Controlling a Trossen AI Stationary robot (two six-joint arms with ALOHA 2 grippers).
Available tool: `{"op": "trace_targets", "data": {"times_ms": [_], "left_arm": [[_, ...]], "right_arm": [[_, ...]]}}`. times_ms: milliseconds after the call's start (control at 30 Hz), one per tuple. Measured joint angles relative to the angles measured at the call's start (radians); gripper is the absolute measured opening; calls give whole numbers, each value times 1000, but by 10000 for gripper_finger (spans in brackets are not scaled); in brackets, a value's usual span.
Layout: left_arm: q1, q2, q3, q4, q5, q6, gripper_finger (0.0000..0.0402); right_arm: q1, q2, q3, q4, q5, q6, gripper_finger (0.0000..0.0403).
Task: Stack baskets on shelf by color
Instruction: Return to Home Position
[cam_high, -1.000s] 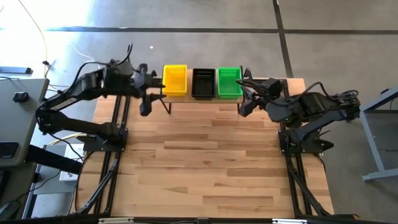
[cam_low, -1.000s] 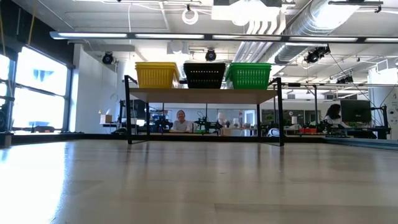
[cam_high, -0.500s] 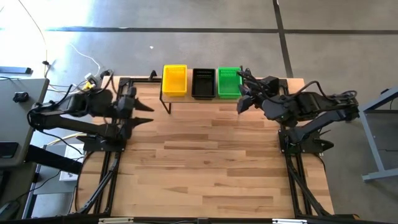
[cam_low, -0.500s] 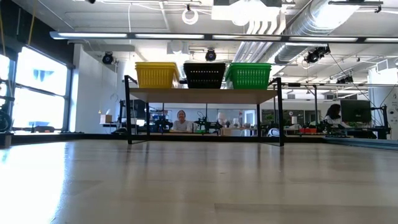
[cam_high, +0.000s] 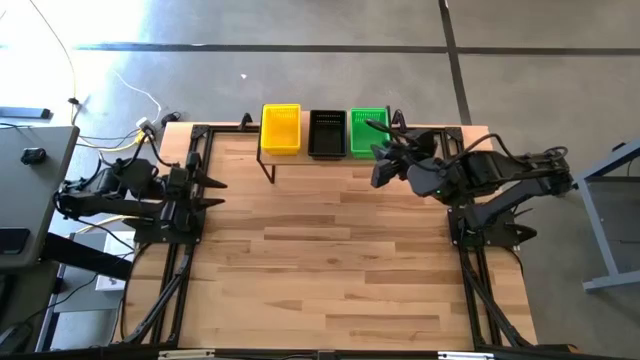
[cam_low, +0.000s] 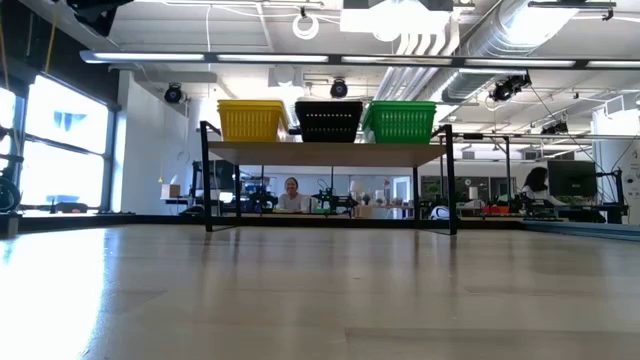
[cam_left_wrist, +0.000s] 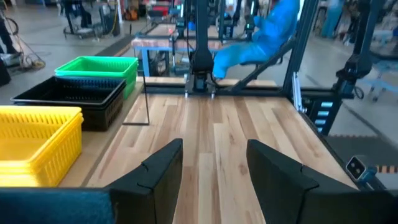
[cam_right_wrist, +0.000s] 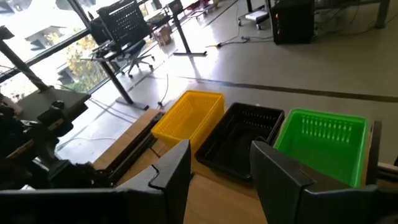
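Yellow baskets (cam_high: 281, 129), black baskets (cam_high: 327, 133), green baskets (cam_high: 367, 131) on shelf (cam_low: 320, 153), left tool (cam_left_wrist: 214, 145), right tool (cam_right_wrist: 221, 148) spread, empty

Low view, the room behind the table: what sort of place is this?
Probably a robotics lab or workshop: exposed silver ceiling ducts, benches crowded with equipment, and a seated person beyond the light wood shelf on black legs.
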Motion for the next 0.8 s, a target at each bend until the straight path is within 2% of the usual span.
{"op": "trace_targets", "data": {"times_ms": [133, 433, 800], "left_arm": [[0, -92, -76, 43, 10, -36, 170], [0, -234, -201, 109, 19, -61, 170], [0, -237, -329, 261, 7, -124, 170]], "right_arm": [[-12, 0, 0, 0, -48, 1, 151], [-40, -36, 0, -47, -50, 3, 151], [-52, -211, 0, -240, -6, 31, 151]]}}
